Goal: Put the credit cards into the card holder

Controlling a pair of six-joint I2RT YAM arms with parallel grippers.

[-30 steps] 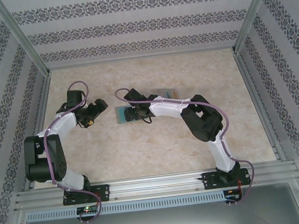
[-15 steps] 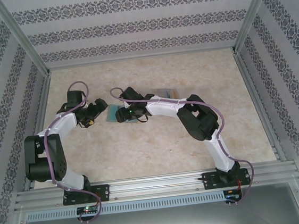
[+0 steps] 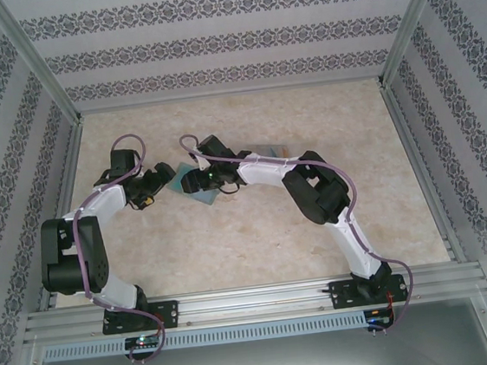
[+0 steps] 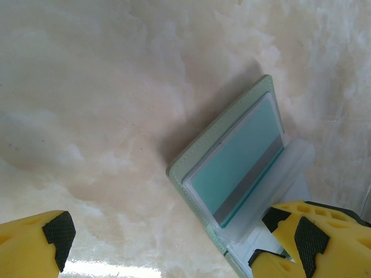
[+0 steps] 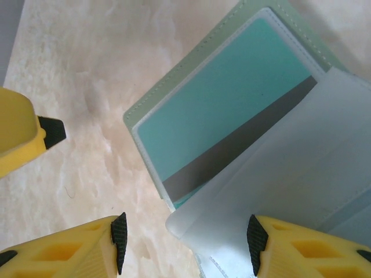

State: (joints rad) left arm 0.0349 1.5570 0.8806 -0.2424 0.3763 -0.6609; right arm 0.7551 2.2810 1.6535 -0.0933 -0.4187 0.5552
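Note:
The card holder (image 5: 174, 81) lies open on the marble tabletop, its grey-green cover underneath. A teal credit card (image 5: 220, 110) with a grey stripe sits in its clear inner pocket. A loose clear sleeve leaf (image 5: 278, 191) stands up over it. My right gripper (image 5: 186, 243) is open just above the holder's near corner, with the leaf between its fingers. My left gripper (image 4: 179, 243) is open too, and the holder (image 4: 220, 133) with the teal card (image 4: 237, 156) lies by its right finger. In the top view the two grippers (image 3: 153, 188) (image 3: 193, 181) meet over the holder (image 3: 178, 179).
A yellow finger (image 5: 23, 136) of the left gripper shows at the left edge of the right wrist view. A pale flat item (image 3: 264, 149) lies partly hidden behind the right forearm. Patterned walls and metal rails (image 3: 40, 73) enclose the table.
My right gripper has swung left towards the left gripper, and the card holder has shifted left with it. The left arm has hardly moved.

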